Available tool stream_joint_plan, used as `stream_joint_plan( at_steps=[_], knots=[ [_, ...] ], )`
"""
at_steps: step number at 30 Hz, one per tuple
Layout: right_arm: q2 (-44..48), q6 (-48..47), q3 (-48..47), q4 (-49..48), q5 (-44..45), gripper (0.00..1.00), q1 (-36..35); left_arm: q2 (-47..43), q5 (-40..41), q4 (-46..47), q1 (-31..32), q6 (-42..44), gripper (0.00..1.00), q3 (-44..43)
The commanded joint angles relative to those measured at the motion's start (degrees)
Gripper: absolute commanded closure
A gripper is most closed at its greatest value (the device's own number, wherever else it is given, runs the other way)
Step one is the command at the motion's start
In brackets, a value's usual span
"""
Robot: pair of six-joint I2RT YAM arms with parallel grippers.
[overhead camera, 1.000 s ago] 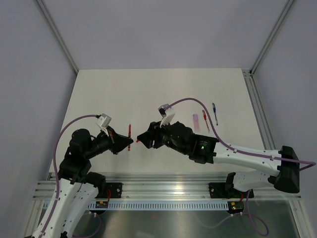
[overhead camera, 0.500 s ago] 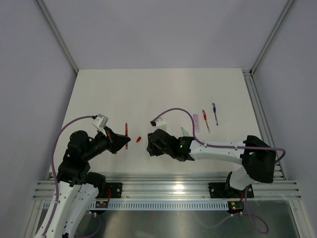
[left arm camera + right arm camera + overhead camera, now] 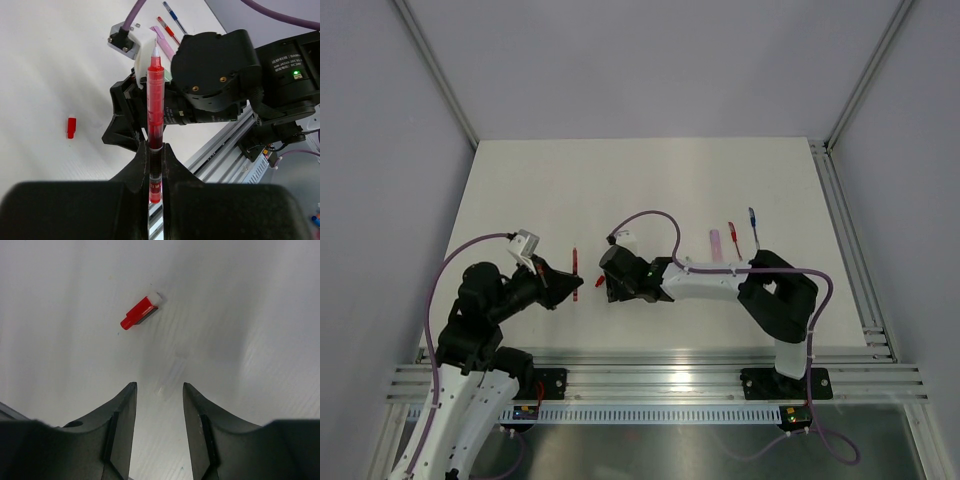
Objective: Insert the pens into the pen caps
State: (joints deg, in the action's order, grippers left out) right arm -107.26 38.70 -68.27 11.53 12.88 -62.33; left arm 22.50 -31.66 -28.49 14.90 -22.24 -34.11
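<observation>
**One side clamped, the other apart**

My left hand [image 3: 155, 152] is clamped on the thin red plastic stick pen [image 3: 155, 95], its pale tip pointing away from my fingers. My right hand [image 3: 159, 390] hangs fingers apart over the white bench [image 3: 250, 300], with the stubby red plastic cap [image 3: 141, 313] lying just ahead of it.

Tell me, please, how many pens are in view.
4. The left gripper holds a red pen; a pink pen, second red pen and blue pen lie side by side on the table's right half. More may hide under the right arm.
</observation>
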Motion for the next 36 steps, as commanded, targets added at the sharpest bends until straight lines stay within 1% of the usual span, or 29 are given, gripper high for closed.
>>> stream_joint_plan(
  at_steps=[1,7,9,12,17,22,23,26,27,29,30,34,36],
  knots=[
    [-2.6,-2.3,-4.5,4.5,1.3,0.51,0.5,0.7,0.4,1.1,0.1,1.1,1.0,-1.8],
    [-4.6,-3.1,-5.5,6.4,1.4,0.51,0.5,1.0,0.3,1.1,0.0,1.1,1.0,-1.9],
    [-5.5,-4.0,-6.2,8.3,1.8,0.52,0.5,1.2,0.2,1.1,0.0,1.1,1.0,-1.9],
    [-6.2,-4.9,-6.3,10.3,3.2,0.57,0.5,0.9,0.2,1.2,0.0,1.1,1.0,-1.8],
    [-2.7,-5.4,-3.5,12.2,6.1,0.66,0.5,1.4,-0.3,1.2,0.0,1.1,1.0,-1.8],
    [-1.6,-7.1,-3.1,14.5,7.4,0.71,0.5,1.1,-0.3,1.2,0.1,1.1,1.0,-1.8],
    [-1.3,-7.8,-2.7,14.6,8.0,0.75,0.7,1.2,-0.4,1.2,0.2,1.1,1.0,-1.8],
    [-0.1,-9.3,-0.9,13.8,9.1,0.76,1.2,0.7,-0.5,1.2,0.3,1.1,1.0,-1.8],
    [0.0,-10.2,-0.6,13.9,9.3,0.75,1.2,0.7,-0.5,1.2,0.3,1.0,1.0,-1.8],
    [1.0,-11.3,0.7,13.7,9.4,0.71,1.9,1.1,-0.5,1.2,0.5,1.1,1.0,-1.8],
    [1.7,-12.2,1.4,13.4,9.3,0.65,2.0,1.1,-0.6,1.2,0.5,1.1,1.0,-1.8],
    [3.4,-14.8,2.1,11.7,7.2,0.55,2.8,1.1,-0.4,1.2,0.6,1.1,1.0,-1.8],
    [4.0,-15.5,2.2,10.4,4.6,0.53,3.8,1.8,-0.3,1.1,0.6,1.1,1.0,-1.8]
  ],
)
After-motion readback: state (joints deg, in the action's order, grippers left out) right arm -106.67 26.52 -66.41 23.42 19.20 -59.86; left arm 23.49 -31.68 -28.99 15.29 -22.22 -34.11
